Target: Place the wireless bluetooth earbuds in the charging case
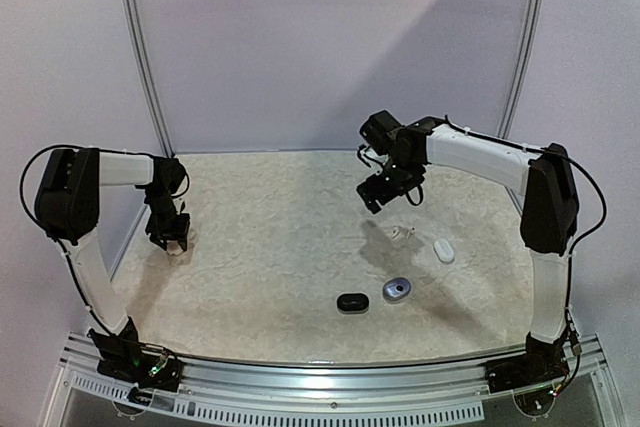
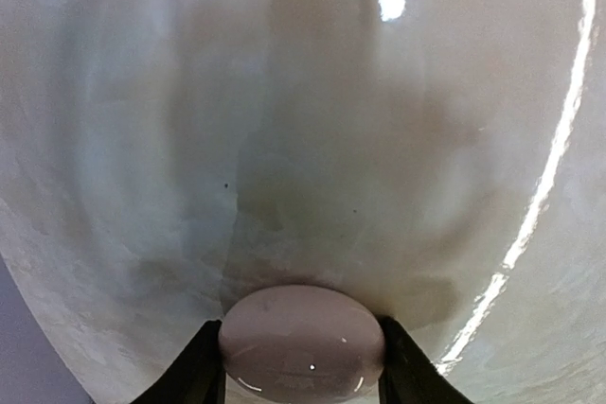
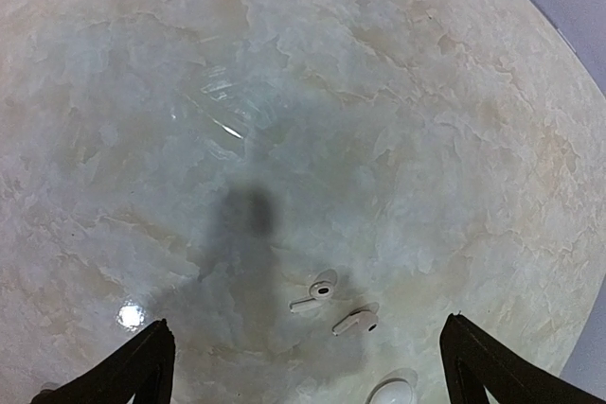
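Observation:
Two white stemmed earbuds (image 1: 400, 232) lie side by side on the marbled table, right of centre; they also show in the right wrist view (image 3: 314, 294). My right gripper (image 1: 372, 197) hangs above the table just behind and left of them, wide open and empty (image 3: 307, 328). My left gripper (image 1: 172, 240) is at the far left of the table, low, shut on a pale oval closed case (image 2: 301, 342). No earbud shows in the left wrist view.
A closed white case (image 1: 444, 250) lies right of the earbuds and shows at the bottom edge of the right wrist view (image 3: 390, 393). A silvery-blue case (image 1: 397, 289) and a black case (image 1: 352, 302) lie nearer the front. A flat pale grey wall stands behind the table.

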Motion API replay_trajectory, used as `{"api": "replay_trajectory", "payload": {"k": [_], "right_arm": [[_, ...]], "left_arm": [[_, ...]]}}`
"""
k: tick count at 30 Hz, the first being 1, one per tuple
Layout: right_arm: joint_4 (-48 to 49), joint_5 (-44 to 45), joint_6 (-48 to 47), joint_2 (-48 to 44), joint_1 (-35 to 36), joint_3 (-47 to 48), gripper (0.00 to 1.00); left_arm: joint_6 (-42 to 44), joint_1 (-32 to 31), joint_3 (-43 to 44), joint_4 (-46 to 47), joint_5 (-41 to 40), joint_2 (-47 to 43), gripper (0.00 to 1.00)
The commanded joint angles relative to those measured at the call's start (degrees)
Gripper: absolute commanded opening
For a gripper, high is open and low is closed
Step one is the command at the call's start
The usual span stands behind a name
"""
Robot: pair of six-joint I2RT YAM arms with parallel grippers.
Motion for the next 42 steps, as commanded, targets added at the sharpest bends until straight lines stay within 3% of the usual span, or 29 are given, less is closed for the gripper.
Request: {"api": "replay_trajectory", "payload": {"k": [1, 9, 15, 19, 23, 25, 32, 42], "right_arm": [[1.4, 3.2, 1.6, -3.8, 0.4, -2.2, 0.99], [16.5, 6.8, 4.1, -13.1, -1.5, -12.6, 0.99], [36.0, -4.1, 7.0, -25.3, -2.4, -25.1, 0.98], [41.9, -13.9, 10.3, -28.8, -0.5, -26.7, 0.86], [48.5, -24.3, 13.1, -28.5, 4.3, -26.8, 0.83], [52.7, -27.8, 14.6, -27.6, 7.2, -26.9, 0.8], [60.2, -36.9, 18.7, -22.8, 13.5, -24.1, 0.76], [56.5, -37.2, 20.0, -15.3, 15.8, -17.8, 0.59]], "left_arm": [[1.7, -0.8, 1.2, -0.5, 1.1, -1.4, 0.0], [15.3, -9.6, 10.7, -8.0, 3.7, -9.9, 0.0], [34.1, -24.2, 14.1, -7.9, -1.0, -21.3, 0.0], [47.6, -34.1, 9.3, 2.9, -2.5, -30.4, 0.0], [61.4, -42.4, -3.3, 25.9, -0.5, -40.4, 0.0], [66.2, -45.8, -7.5, 33.2, 0.7, -42.6, 0.0], [65.0, -50.4, -8.7, 37.4, -1.8, -41.4, 0.0], [62.9, -51.0, -8.2, 38.8, -5.2, -39.3, 0.0]]}}
